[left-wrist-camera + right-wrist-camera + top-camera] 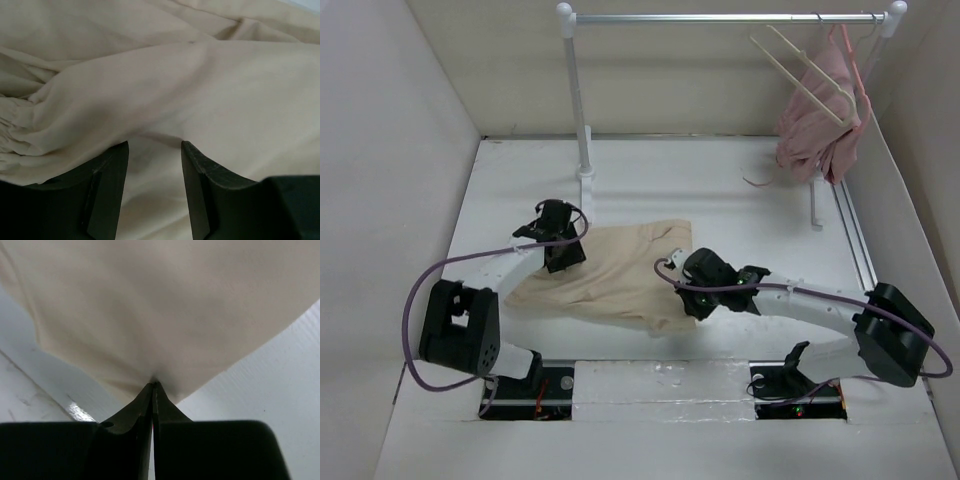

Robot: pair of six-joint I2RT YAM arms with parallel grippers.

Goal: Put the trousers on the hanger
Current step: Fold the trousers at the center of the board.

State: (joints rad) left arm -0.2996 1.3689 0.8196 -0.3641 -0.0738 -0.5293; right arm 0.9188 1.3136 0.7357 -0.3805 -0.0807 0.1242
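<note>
A: So, where do the trousers (pixel 620 275) lie?

B: Rumpled on the white table (pixel 720 180), around the middle of the overhead view, a little left of centre. The cloth is light beige, with soft folds running across it.

A: And the hanger (pixel 808 78)?

B: Upper right of that same view. It is pale, with thin parallel bars, and hangs tilted from the rail (pixel 720 17), in front of a pink garment (pixel 815 135). It is well apart from the trousers.

A: How does the left claw (pixel 155 150) stand?

B: It is over the left end of the trousers, left of centre in the overhead view. Its own wrist view shows two dark fingers (pixel 107 185) at the bottom of the frame, parted by a moderate gap. Beige cloth fills everything above and between them. Nothing is pinched. Whether the tips touch the cloth, I cannot tell.

A: The right claw (pixel 152 385)?

B: Closed tight. In its wrist view the two fingers meet at lower centre with a bit of the beige cloth gripped at their tips. The cloth fans out from that pinch toward the top of the frame, and bare table shows at the left and right edges. From overhead, this claw sits at the lower right edge of the trousers, just right of centre.
</note>
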